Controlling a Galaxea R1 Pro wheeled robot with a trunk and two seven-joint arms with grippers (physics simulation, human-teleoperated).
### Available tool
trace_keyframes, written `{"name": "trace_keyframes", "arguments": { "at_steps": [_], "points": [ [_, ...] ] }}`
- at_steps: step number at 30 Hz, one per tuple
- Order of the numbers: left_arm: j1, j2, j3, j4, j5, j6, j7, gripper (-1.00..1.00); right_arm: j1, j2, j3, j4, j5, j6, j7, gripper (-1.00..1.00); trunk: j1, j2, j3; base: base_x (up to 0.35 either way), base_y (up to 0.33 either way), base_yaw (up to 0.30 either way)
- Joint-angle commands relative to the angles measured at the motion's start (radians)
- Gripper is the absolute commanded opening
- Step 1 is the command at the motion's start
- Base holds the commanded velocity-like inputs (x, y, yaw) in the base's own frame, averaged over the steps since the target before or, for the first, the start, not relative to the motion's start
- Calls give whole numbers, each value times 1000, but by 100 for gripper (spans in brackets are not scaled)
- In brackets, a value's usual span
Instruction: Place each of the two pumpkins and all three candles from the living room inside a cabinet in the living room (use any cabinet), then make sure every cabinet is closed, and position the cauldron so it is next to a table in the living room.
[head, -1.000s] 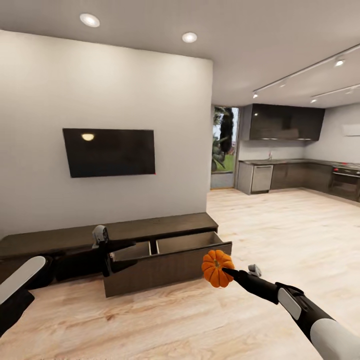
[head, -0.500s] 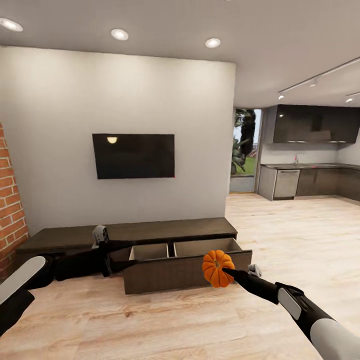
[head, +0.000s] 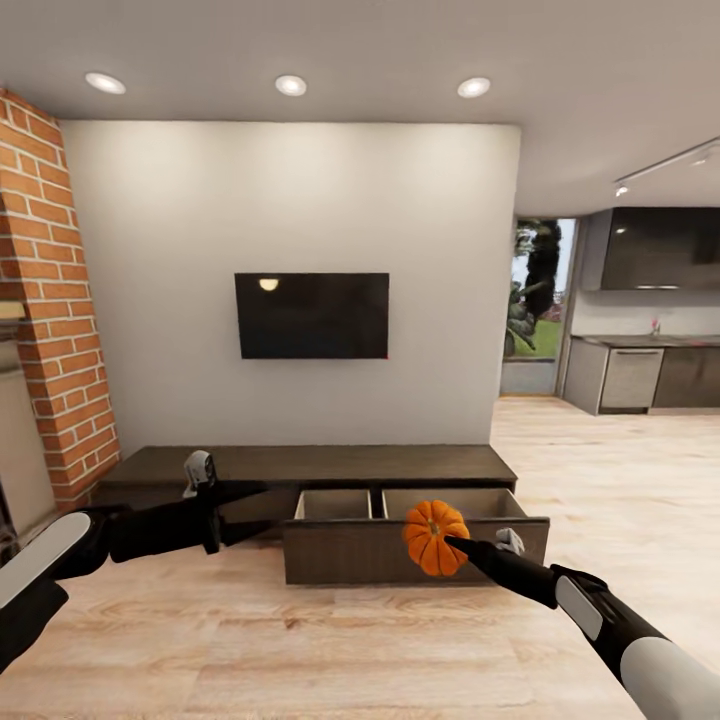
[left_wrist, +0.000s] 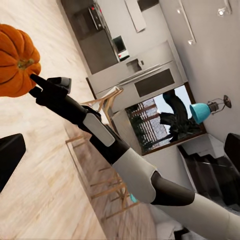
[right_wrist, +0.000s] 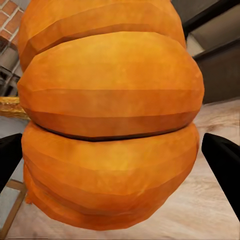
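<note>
2 arms reach forward over a pale wood floor (head: 330, 650) toward a grey wall (head: 290, 200) with a black TV (head: 312, 315) mounted on it. A brick column (head: 60, 300) stands at the left side of the head view, and a kitchen (head: 650, 350) with dark cupboards opens at its right, beside a glass door.

Against the wall runs the cabinet (head: 300, 465), long, low and dark brown. Its drawer (head: 400, 530) is pulled out toward the robot, and 2 pale compartments show inside.

From the lower right of the head view, the right arm (head: 600, 620) extends with its tool (head: 448, 540) clamped on 1 pumpkin (head: 433, 535). The pumpkin is bright orange and ribbed, held in the air in front of the drawer's right half, overlapping the drawer front from this angle. In the right wrist view the pumpkin (right_wrist: 110, 115) sits between the 2 dark fingers (right_wrist: 225, 160). In the left wrist view the pumpkin (left_wrist: 15, 60) shows its stem, with the right arm (left_wrist: 100, 135) running back from it.

On the other side, the left arm (head: 120, 530) reaches out toward the cabinet's left part, near the drawer's left end. Its tool (head: 245, 495) is a dark shape against the dark cabinet there; I cannot tell whether it is apart or together.
</note>
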Motion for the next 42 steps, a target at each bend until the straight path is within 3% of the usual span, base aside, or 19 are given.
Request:
{"name": "trace_keyframes", "arguments": {
  "at_steps": [1,42],
  "points": [
    [-1,1,-2,1,-7,0,-10,100,-1,-1,1,-2,-16,10,-1,-100,0,-1,0,0,0,264],
    [10,1,-2,9,-5,0,-10,100,0,-1,4,-2,-16,10,-2,-100,0,-1,32,0,0,264]
  ]
}}
